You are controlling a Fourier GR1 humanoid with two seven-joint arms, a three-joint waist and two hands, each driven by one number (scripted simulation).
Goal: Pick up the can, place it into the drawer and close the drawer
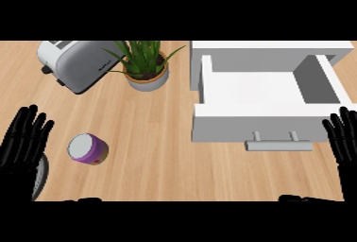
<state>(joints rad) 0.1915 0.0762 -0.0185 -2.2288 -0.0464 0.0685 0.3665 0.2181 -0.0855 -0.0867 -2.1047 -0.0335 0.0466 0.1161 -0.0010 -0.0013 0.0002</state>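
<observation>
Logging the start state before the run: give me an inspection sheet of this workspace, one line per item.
Surface: light wooden counter.
Job's things: purple can with a pale lid, free on the counter at the left; white drawer pulled open, nothing seen inside, handle towards the robot.
Clutter: silver toaster and potted plant at the back left.
Hands: left hand open beside the can, not touching it; right hand open near the drawer's front corner.
Cables: nothing seen.
Surroundings: nothing seen.

Wood counter w/ purple can, toaster, plant pot & open white drawer on it.
</observation>
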